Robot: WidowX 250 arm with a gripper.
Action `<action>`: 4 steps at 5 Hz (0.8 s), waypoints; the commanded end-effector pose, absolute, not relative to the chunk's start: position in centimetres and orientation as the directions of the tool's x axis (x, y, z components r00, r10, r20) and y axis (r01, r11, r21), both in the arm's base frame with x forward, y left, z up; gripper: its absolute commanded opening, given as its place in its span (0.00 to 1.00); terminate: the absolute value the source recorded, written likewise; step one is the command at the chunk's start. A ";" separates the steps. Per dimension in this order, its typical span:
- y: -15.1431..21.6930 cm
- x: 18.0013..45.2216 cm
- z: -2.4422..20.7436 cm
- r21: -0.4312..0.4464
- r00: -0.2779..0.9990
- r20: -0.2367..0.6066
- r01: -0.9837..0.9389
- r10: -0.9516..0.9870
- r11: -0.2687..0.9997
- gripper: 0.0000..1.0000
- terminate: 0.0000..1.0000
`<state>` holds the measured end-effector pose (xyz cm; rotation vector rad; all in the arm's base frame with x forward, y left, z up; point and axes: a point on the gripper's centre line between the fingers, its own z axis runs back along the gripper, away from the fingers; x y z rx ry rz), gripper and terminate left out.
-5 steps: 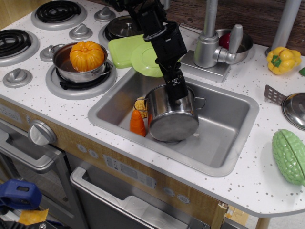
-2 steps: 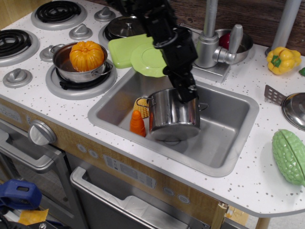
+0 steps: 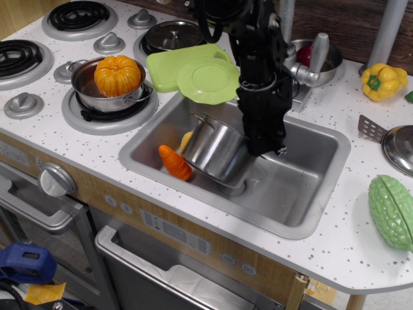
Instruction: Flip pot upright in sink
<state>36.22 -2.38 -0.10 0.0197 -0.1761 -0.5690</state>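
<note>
The shiny steel pot (image 3: 216, 152) sits in the sink (image 3: 310, 216), tilted, with its top leaning right, away from an orange carrot (image 3: 174, 161) and a corn cob (image 3: 186, 141). One wire loop handle shows at its upper left. My gripper (image 3: 263, 142) reaches straight down at the pot's right side and is shut on its rim there. The black fingers hide the pot's right edge and most of its opening. The pot's lower edge rests near the drain.
A green plate (image 3: 208, 81) and a green board (image 3: 169, 63) lie on the counter behind the sink. The faucet (image 3: 284, 61) stands behind my arm. A shallower pot with a pumpkin (image 3: 116, 76) is on the stove. A yellow pepper (image 3: 382, 81), a lid (image 3: 400, 150) and a green gourd (image 3: 392, 210) are on the right.
My gripper swung right and down with the pot's rim. The pot turned from lying with its base towards the camera to leaning right. The carrot tipped over to the left.
</note>
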 end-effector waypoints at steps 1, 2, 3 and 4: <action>-2.8 37.4 2.3 0.214 0.827 0.225 0.475 -0.516 0.854 1.00 0.00; -2.8 38.2 3.4 0.223 0.850 0.246 0.418 -0.466 0.881 1.00 0.00; -3.1 39.7 5.6 0.218 0.873 0.273 0.354 -0.405 0.909 1.00 0.00; -3.5 40.8 6.7 0.233 0.870 0.290 0.339 -0.398 0.911 1.00 0.00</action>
